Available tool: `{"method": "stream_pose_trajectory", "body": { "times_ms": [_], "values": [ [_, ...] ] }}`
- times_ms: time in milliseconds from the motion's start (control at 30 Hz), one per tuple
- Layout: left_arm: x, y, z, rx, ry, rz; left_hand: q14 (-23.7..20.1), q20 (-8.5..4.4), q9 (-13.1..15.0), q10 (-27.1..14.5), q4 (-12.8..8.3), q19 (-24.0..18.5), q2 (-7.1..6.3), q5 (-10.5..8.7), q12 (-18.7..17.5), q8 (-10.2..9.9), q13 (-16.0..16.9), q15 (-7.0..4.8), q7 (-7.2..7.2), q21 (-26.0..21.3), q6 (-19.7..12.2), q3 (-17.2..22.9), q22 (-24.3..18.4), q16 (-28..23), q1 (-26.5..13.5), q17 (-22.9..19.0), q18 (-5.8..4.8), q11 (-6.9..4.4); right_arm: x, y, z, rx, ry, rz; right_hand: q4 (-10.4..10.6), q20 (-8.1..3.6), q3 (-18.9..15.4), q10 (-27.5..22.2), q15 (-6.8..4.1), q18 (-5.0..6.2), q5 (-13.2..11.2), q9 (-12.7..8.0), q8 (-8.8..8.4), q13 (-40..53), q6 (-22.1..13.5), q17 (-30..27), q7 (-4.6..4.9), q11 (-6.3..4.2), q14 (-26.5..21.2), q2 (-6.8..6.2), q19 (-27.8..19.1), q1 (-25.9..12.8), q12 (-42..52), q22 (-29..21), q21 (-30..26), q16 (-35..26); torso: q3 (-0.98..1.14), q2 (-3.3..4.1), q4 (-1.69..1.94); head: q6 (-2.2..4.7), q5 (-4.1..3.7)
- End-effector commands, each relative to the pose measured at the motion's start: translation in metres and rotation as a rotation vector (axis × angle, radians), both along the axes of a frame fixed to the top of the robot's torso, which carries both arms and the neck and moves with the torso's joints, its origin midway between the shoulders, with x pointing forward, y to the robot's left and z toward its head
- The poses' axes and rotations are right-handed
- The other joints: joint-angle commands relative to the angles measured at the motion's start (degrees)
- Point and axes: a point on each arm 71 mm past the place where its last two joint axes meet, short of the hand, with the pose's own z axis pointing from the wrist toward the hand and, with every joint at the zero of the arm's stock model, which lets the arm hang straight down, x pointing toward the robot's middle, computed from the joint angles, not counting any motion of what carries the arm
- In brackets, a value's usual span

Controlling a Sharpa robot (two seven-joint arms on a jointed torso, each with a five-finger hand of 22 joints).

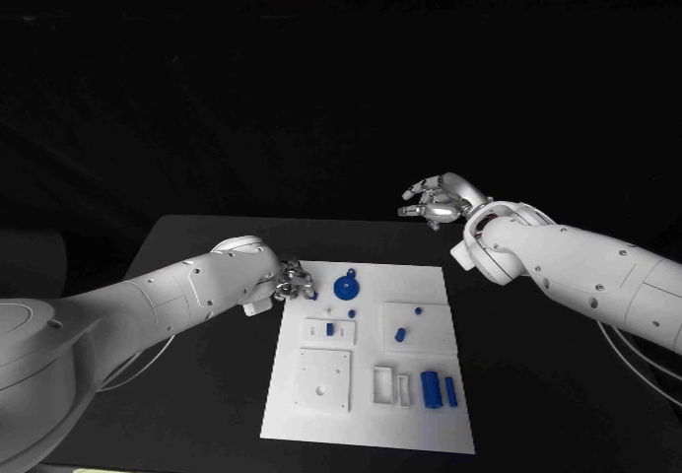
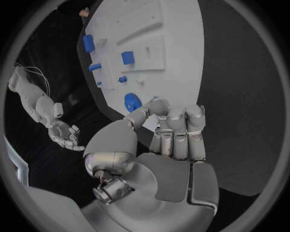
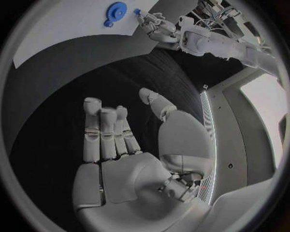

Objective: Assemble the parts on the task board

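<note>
Here the left hand (image 1: 292, 281) (fingers curled, apparently pinching a small blue part (image 1: 314, 288)) is already down at the left edge of the task board (image 1: 427, 434); the right hand (image 1: 443, 200) hovers empty.

robot lab: black table (image 1: 199, 236), white task board (image 1: 427, 424)

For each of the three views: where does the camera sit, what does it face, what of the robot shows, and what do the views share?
Head view: from the robot's head, looking down at the task board; both arms show, left hand at the board's far left corner, right hand raised beyond the board.
Left wrist view: behind the left hand, facing the board with its blue parts; the right hand shows too.
Right wrist view: behind the right hand, facing the table; the left hand shows at the board's corner.
Shared: all three show the round blue part.
</note>
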Motion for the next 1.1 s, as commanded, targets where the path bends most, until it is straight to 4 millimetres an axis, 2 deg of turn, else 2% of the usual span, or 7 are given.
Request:
{"method": "stream_pose_trajectory", "body": {
  "times_ms": [33,300,367,533,600,833,1100],
  "values": [
    [-0.003,0.000,-0.001,-0.039,0.008,0.021,0.56,-4.69,-0.21,0.60,0.26,0.19,-1.05,0.06,0.17,0.37,-0.40,-0.66,-0.64,0.16,4.23,2.36,-0.11,0.33,-0.93,0.12,1.35,-0.14,0.000,0.000,0.000,-0.007,0.002,0.012,-0.23,-0.25,-0.05,0.15,0.00,4.77,0.25,-0.09,-0.07,-0.09,-0.02,-0.08,0.28,-0.31,0.28,0.26,0.03,-0.21,0.31,1.07,0.36,0.30,-0.03,-0.05,0.05,0.01,0.02],
    [-0.010,0.005,0.003,-0.074,-0.017,0.032,1.52,-5.03,-0.40,1.76,0.00,0.74,-1.33,3.01,1.03,1.12,-0.82,-1.06,-1.12,0.49,5.34,3.57,-0.03,1.19,-2.91,0.57,1.45,-0.61,-0.001,-0.003,0.000,-0.008,0.003,0.009,-0.25,-0.26,-0.05,0.15,0.00,4.77,0.27,-0.10,-0.07,-0.12,-0.02,-0.09,0.28,-0.31,0.29,0.26,0.04,-0.19,0.34,1.07,0.37,0.31,0.01,-0.08,0.10,0.00,0.19],
    [-0.014,0.007,0.006,-0.081,-0.024,0.029,1.79,-5.14,-0.45,2.11,-0.03,0.88,-1.51,4.30,1.27,1.36,-0.98,-1.19,-1.28,0.60,5.68,3.80,0.00,1.51,-3.49,0.73,1.49,-0.77,-0.001,-0.004,0.000,-0.009,0.004,0.008,-0.26,-0.27,-0.04,0.15,-0.01,4.77,0.28,-0.10,-0.07,-0.13,-0.01,-0.09,0.28,-0.31,0.29,0.26,0.05,-0.18,0.35,1.07,0.37,0.32,0.03,-0.11,0.15,0.01,0.27],
    [-0.021,0.009,0.012,-0.093,-0.050,0.024,2.10,-5.26,-0.55,2.52,-0.07,1.05,-1.79,5.17,1.53,1.60,-1.14,-1.34,-1.46,0.73,6.07,4.03,0.03,1.91,-3.92,0.91,1.54,-0.95,-0.001,-0.007,-0.001,-0.010,0.005,0.004,-0.29,-0.28,-0.03,0.14,-0.01,4.77,0.30,-0.10,-0.06,-0.15,-0.01,-0.09,0.27,-0.32,0.29,0.27,0.05,-0.15,0.37,1.07,0.37,0.32,0.04,-0.07,0.09,-0.03,0.44],
    [-0.026,0.010,0.014,-0.092,-0.061,0.019,2.15,-5.29,-0.35,2.39,-0.04,1.14,-2.22,6.39,1.60,2.39,-1.17,-1.56,-1.88,0.78,7.52,4.03,0.03,1.98,-4.45,0.94,1.52,-1.35,-0.002,-0.008,-0.001,-0.011,0.006,0.002,-0.30,-0.28,-0.03,0.14,-0.01,4.77,0.32,-0.10,-0.06,-0.17,0.00,-0.09,0.27,-0.32,0.29,0.27,0.06,-0.13,0.38,1.07,0.37,0.33,0.04,-0.07,0.11,-0.03,0.51],
    [-0.038,0.011,0.018,-0.087,-0.103,-0.002,2.39,-5.44,-0.22,2.48,-0.04,1.41,-2.90,7.56,1.83,3.14,-1.13,-2.02,-2.43,0.87,8.88,4.20,-0.02,2.08,-4.92,0.91,1.58,-1.88,-0.003,-0.012,-0.002,-0.013,0.008,-0.003,-0.35,-0.31,0.01,0.13,-0.02,4.77,0.57,-0.10,-0.04,-0.26,0.02,-0.12,0.26,-0.33,0.29,0.27,0.07,-0.08,0.45,1.07,0.37,0.34,0.04,-0.06,0.08,-0.03,0.73],
    [-0.054,0.011,0.016,-0.042,-0.172,-0.037,3.08,-5.65,-0.04,3.15,0.03,1.97,-3.79,7.68,2.24,4.19,-1.10,-2.49,-3.18,1.02,10.83,4.23,-0.13,2.58,-5.16,1.02,1.67,-2.61,-0.005,-0.016,-0.005,-0.014,0.013,-0.007,-0.36,-0.32,0.03,0.11,-0.02,4.77,0.98,-0.10,-0.02,-0.39,0.04,-0.15,0.26,-0.33,0.30,0.26,0.09,-0.08,0.54,1.06,0.37,0.37,-0.03,0.00,0.02,-0.21,0.92]
  ]
}}
